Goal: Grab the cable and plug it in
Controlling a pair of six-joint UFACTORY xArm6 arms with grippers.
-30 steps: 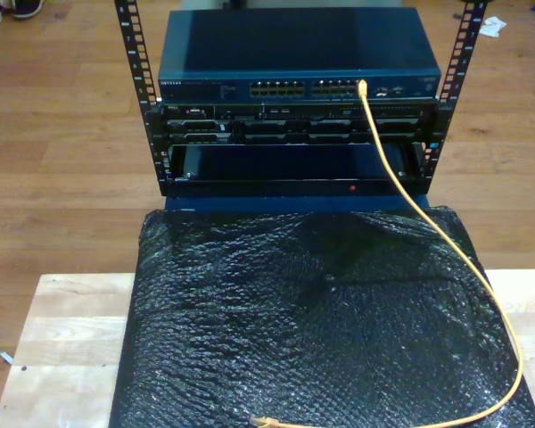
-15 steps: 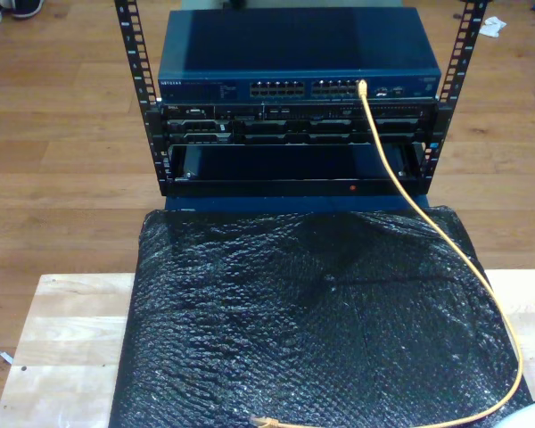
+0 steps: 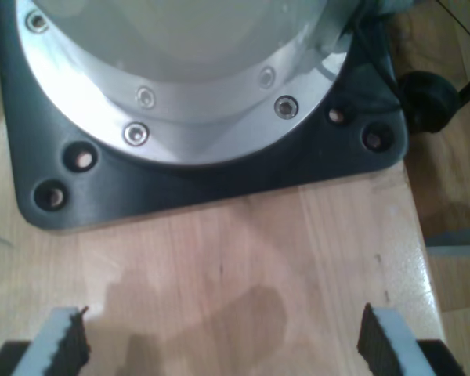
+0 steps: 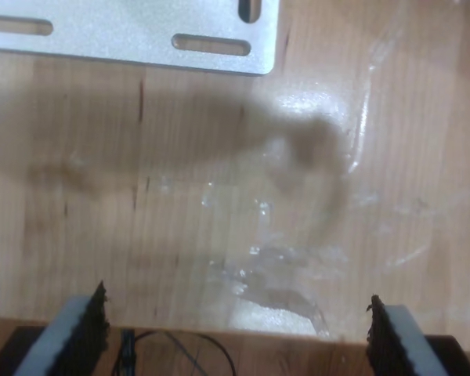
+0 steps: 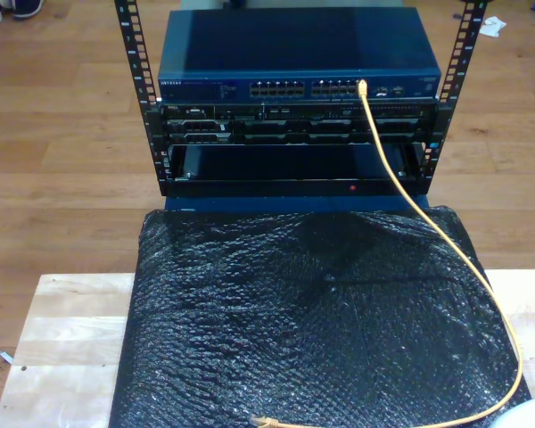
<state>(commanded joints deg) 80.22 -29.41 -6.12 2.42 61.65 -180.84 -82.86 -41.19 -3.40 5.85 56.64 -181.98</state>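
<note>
Nothing on the table had shifted; a pale blur stayed at the exterior view's lower right corner. Cable (image 5: 446,236) ran from a switch (image 5: 299,86) port across black bubble wrap (image 5: 303,330), its free plug (image 5: 261,421) at the wrap's near edge. My first hand (image 3: 219,341) and my second hand (image 4: 235,337) hung spread over bare table (image 4: 180,196).

Black sheet (image 5: 312,330) lies open; only the cable (image 5: 446,241) crosses it — rack (image 5: 294,98) walls the far end.
</note>
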